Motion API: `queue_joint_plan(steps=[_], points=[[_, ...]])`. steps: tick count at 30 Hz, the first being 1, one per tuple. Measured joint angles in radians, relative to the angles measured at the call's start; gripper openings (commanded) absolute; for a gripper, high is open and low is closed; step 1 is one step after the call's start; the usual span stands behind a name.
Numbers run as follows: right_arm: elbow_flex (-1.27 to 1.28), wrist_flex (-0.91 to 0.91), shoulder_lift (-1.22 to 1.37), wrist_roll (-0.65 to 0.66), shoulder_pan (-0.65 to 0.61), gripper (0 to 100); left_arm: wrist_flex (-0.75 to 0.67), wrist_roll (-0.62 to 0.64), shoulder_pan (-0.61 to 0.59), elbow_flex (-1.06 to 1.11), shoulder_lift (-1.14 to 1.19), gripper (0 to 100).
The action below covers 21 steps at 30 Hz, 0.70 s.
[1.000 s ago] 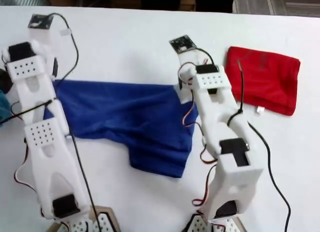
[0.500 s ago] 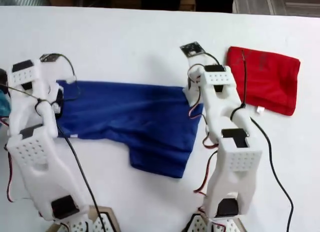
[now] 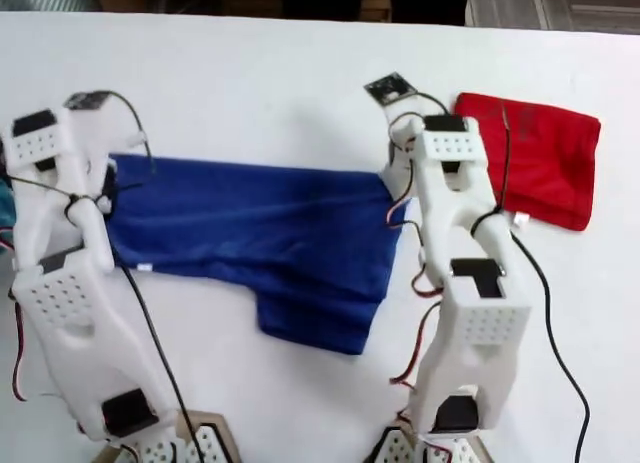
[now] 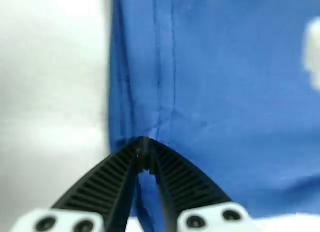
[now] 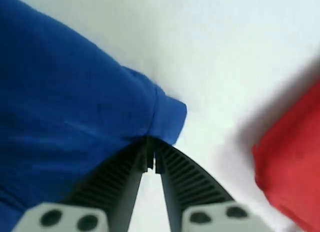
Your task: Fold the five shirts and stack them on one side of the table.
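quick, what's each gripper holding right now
Left gripper: closed on an edge of the blue fabric shirt.
Right gripper: closed on the same shirt's opposite corner.

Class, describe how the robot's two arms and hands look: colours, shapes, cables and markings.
The left arm and right arm are chunky white plastic shells with grids of small holes, black motor blocks at the joints, and loose black, red and white cables. The left hand and right hand have black ribbed fingers tapering to a point, on white mounts with dark round holes.
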Motion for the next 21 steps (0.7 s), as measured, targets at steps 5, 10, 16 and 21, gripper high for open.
queue_joint_plan(steps=[5,10,16,21], points=[[0.123,0.041,-0.209,0.000,-0.049,2.1,0.167,0.000,0.003,-0.130,-0.002,3],[0.485,-0.078,-0.506,0.000,-0.146,2.0,0.176,-0.052,-0.006,-0.052,-0.012,3],[0.942,-0.315,-0.747,0.000,-0.178,2.0,-0.057,-0.075,-0.038,0.215,-0.061,3],[1.031,-0.339,-0.770,0.000,-0.175,2.0,-0.101,-0.132,-0.106,0.258,-0.089,3]])
